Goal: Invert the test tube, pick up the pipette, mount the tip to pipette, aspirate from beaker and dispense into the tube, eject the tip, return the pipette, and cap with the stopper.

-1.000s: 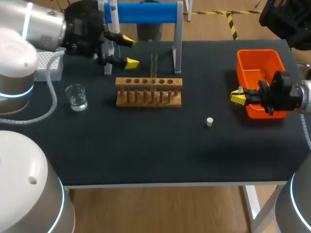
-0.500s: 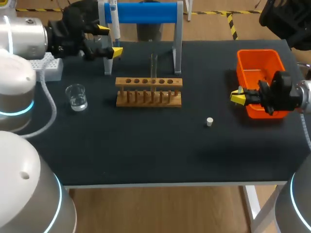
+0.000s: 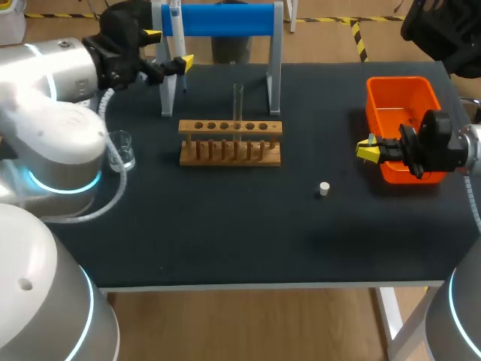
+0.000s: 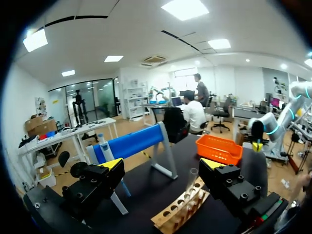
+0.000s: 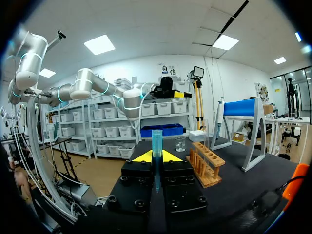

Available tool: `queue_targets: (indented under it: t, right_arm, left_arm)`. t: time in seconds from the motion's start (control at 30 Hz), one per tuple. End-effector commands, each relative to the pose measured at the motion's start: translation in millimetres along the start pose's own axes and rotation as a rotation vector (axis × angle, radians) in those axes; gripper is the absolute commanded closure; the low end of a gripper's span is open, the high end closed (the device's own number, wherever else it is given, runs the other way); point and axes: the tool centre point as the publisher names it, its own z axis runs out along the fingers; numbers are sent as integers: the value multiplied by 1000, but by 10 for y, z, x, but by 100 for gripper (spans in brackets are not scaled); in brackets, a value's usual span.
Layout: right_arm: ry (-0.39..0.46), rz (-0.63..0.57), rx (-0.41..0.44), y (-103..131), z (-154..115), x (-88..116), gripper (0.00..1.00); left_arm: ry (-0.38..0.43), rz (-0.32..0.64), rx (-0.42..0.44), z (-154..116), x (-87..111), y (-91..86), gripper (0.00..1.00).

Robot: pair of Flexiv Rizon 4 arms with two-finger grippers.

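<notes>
Overhead, the left gripper (image 3: 169, 47) has moved across from behind the wooden rack (image 3: 230, 142) to the left post of the blue stand (image 3: 218, 19). Its jaws are spread wide beside the pipette (image 3: 175, 13) hanging there, and its elbow has swung across in front of the beaker (image 3: 124, 154). The test tube (image 3: 237, 101) stands upright in the rack and the stopper (image 3: 324, 188) lies alone on the table (image 3: 225, 226). The right gripper (image 3: 369, 149) has not stirred beside the orange bin (image 3: 402, 98). By the look of it the tube step is finished and the pipette pickup is under way, with no grasp yet.

From the left wrist, the open fingers (image 4: 113, 164) frame the stand, tube and rack ahead. The pipette sits just beyond one fingertip, so the approach likely needs more lining up.

From the right wrist, the jaws are pressed together. A pale blue tube (image 5: 156, 139) rises at their tips; it is gripped between them.
</notes>
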Motion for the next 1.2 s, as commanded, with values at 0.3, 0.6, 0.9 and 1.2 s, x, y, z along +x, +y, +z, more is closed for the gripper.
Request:
queue_targets:
  t: [0.3,0.6,0.9,1.2]
  right_arm:
    - [0,-1,0,1,-8,8,100]
    - [0,-1,0,1,-8,8,100]
    - [0,-1,0,1,-8,8,100]
    - [0,-1,0,1,-8,8,100]
  left_arm:
    - [-392,-101,-34,370,-210,53,0]
    - [-505,-154,-13,550,-347,133,0]
    - [-610,-197,-4,696,-498,240,0]
    - [-674,-223,23,828,-670,296,0]
